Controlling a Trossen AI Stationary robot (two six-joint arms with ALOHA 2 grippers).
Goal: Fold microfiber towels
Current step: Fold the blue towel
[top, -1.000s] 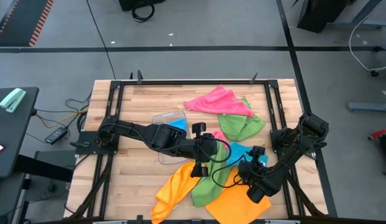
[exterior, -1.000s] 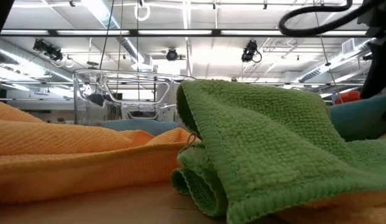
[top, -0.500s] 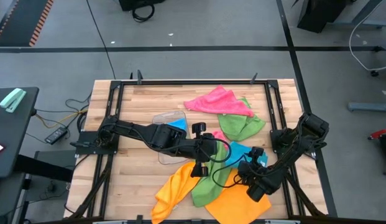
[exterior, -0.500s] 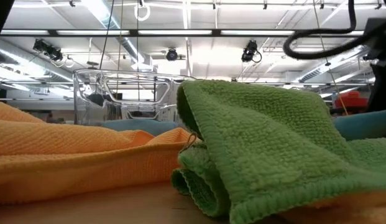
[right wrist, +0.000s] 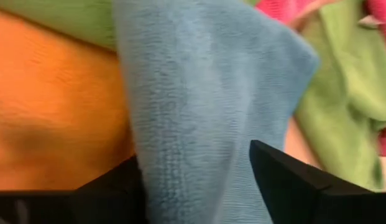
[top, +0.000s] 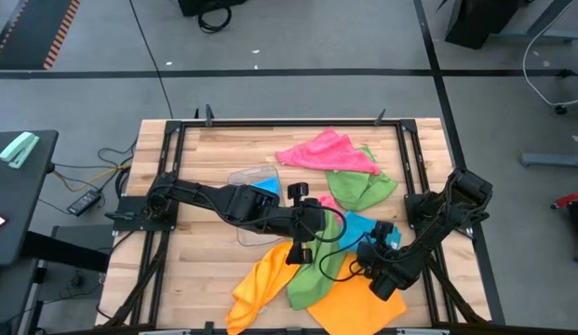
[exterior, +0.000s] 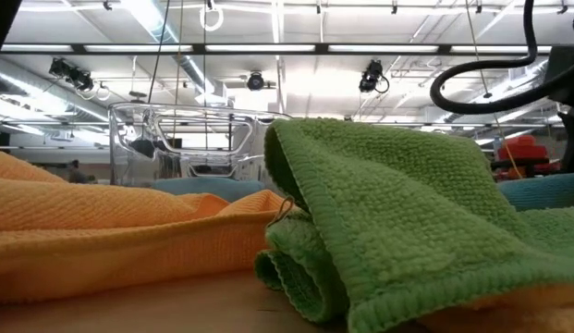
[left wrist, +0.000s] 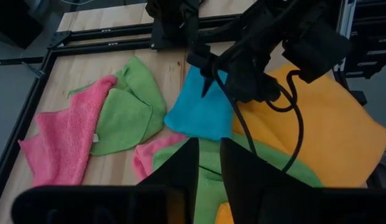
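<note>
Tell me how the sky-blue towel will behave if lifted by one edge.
The sky-blue towel will probably go limp and drape, since it already lies in soft folds. It looks light, being thin cloth. Its fuzzy nap likely resists slipping, though it may drag the orange towel it overlaps.

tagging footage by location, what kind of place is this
Probably a robotics lab or workshop, not a home. A wooden table with a dark metal frame stands on a bare grey floor, long strip ceiling lights run overhead, and cameras hang from the ceiling.

Crumpled pink [top: 326, 151], green [top: 361, 189], sky-blue [top: 363, 228], orange [top: 356, 303] microfiber towels overlapping on table
</note>
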